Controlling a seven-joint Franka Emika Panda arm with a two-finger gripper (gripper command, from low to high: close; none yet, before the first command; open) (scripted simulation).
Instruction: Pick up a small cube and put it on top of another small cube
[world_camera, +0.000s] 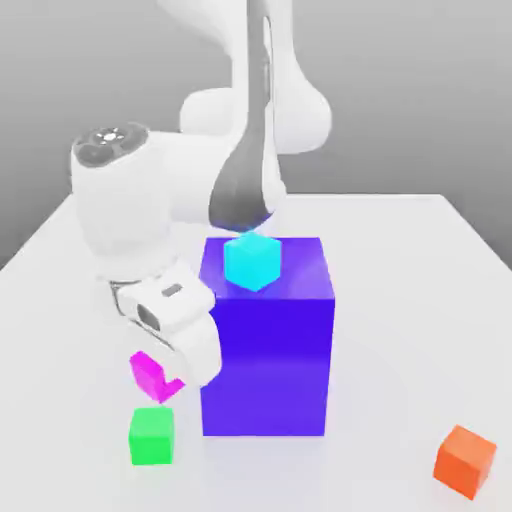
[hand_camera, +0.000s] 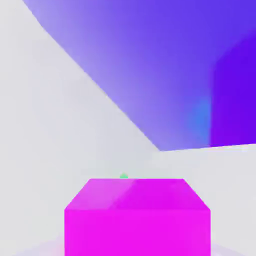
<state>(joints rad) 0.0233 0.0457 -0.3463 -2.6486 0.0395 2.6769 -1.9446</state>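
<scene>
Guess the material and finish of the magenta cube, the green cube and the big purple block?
Magenta cube: flat, evenly coloured faces with crisp edges, looks like matte plastic; no texture to confirm.
Green cube: same plain, uniform look, probably the same.
Big purple block: smooth and slightly glossy, with a soft pale sheen across its face in the hand view. All are rendered solids, so material stays open.

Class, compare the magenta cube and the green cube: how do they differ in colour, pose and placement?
The magenta cube is pink and sits tilted right under the robot's hand, beside the purple block; the green cube is bright green, rests flat on the table and stands free in front. Both look the same small size.
</scene>
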